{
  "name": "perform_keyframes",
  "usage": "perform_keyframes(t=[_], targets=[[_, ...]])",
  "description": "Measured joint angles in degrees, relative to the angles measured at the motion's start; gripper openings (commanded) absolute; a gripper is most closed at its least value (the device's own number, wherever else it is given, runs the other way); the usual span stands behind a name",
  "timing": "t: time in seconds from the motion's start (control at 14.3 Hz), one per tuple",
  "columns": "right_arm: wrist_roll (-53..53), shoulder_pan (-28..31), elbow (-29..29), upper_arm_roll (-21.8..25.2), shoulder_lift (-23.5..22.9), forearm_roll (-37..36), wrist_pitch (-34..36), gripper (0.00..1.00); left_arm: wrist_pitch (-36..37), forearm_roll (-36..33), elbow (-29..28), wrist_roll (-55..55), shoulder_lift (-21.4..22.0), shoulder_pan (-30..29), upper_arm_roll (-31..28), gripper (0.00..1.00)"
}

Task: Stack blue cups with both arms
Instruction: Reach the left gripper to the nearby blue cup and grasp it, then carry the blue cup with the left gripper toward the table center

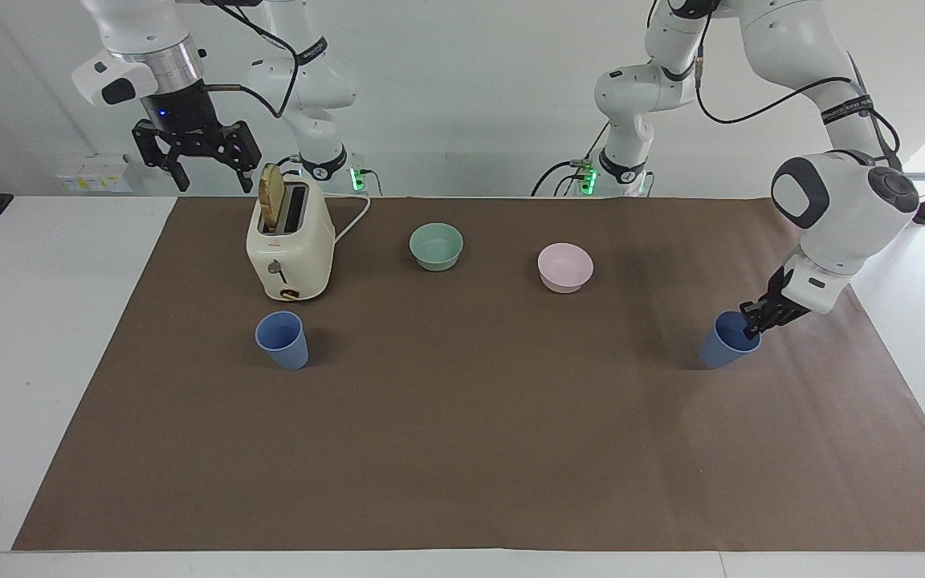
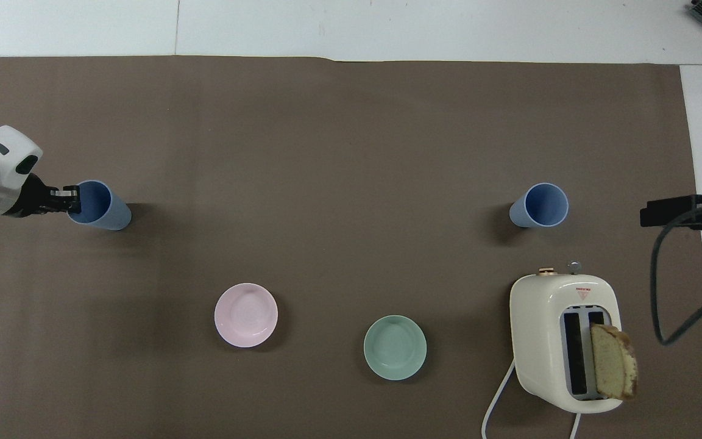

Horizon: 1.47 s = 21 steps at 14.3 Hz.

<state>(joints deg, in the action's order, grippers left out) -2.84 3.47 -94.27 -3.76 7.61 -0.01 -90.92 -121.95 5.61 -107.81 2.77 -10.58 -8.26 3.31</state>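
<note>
The brown mat [image 1: 462,449] covers most of the white table [image 1: 45,337]. The part of it farthest from the robots is bare — lots of room to move there.

At the right arm's end of the table, the right gripper [image 1: 204,172] hangs high up in the air, over the table just beside the toaster [image 1: 290,249]. Its fingers are spread wide and it holds nothing. This arm waits. The toaster has a slice of bread [image 1: 271,197] sticking up out of it.

A blue cup [image 1: 282,339] stands upright just beside the toaster, farther from the robots. The mat around it is bare on the other sides.

Near the middle sit the green bowl [image 1: 436,246] and the pink bowl [image 1: 565,266], apart from each other, close to the robots' edge of the mat.

At the left arm's end stands the other blue cup [image 1: 726,340], near the mat's end edge. It leans a little. The left gripper [image 1: 754,321] has pinched the rim — one finger inside the cup, one outside, squeezed tight on the wall.
</note>
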Motion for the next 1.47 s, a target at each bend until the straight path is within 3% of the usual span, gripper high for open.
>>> perform_keyframes(t=[0.35, 0.7, 0.91, 1.47], targets=[[0.0, 0.0, 0.0, 0.0, 0.0, 0.0, 0.0, 1.00, 5.0, 0.4, 5.5, -10.2, 2.0, 7.8, 1.5, 0.00], [0.0, 0.0, 0.0, 0.0, 0.0, 0.0, 0.0, 1.00, 4.8, -0.1, 5.5, -31.3, 2.5, 24.3, 2.5, 0.00], [0.0, 0.0, 0.0, 0.0, 0.0, 0.0, 0.0, 1.00, 1.0, -3.6, 5.5, -42.0, 0.7, 32.3, 2.6, 0.00], [0.0, 0.0, 0.0, 0.0, 0.0, 0.0, 0.0, 1.00, -5.0, -4.1, 5.4, -44.3, -5.8, 37.3, 2.5, 0.00]])
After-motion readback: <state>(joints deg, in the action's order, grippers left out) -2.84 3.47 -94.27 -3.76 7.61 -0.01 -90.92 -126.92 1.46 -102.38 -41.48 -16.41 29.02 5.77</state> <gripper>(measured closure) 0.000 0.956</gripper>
